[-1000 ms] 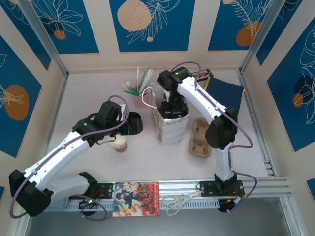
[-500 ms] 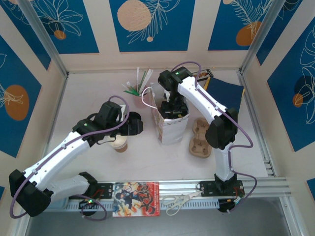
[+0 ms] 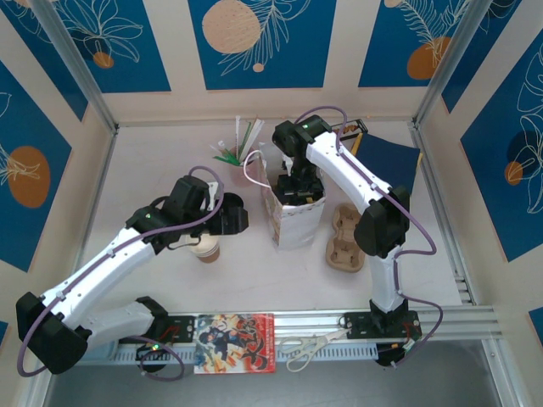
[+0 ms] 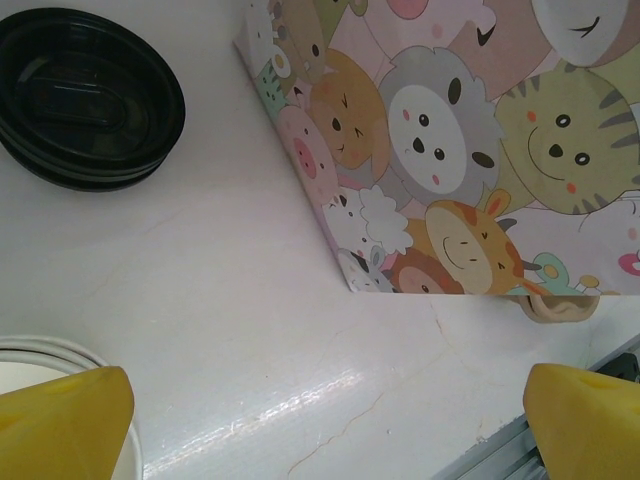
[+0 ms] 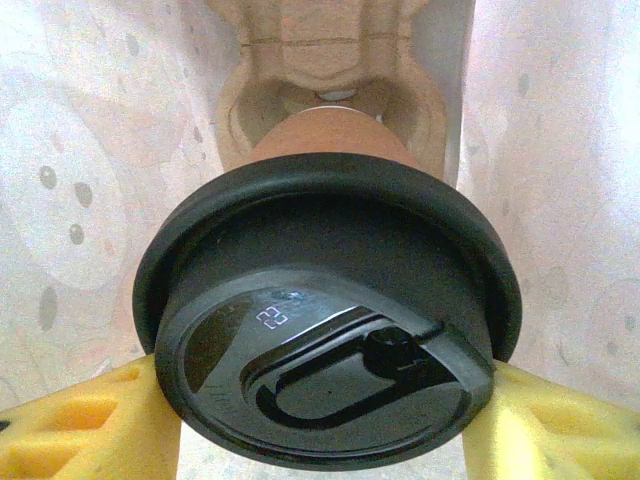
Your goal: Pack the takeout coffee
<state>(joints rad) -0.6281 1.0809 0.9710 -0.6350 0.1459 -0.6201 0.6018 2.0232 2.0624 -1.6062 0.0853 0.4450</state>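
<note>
Carefully now: with my right gripper (image 5: 320, 430) half closed around the lidded cup (image 5: 330, 300) inside the bag (image 5: 60, 150), I should lower it straight and upright into the carrier (image 5: 330, 50). Meanwhile my left gripper (image 4: 320, 420) hangs wide open and empty, just beside the open coffee cup (image 3: 205, 248) on the bench (image 4: 250, 330).

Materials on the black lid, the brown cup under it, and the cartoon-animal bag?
Black round lid: glossy moulded plastic, going by highlights and embossed marks. Brown round cup: matte kraft paper, probably; little of it shows. Cartoon-animal bag: smooth printed paper with a crisp folded edge; any coating is unclear.
</note>
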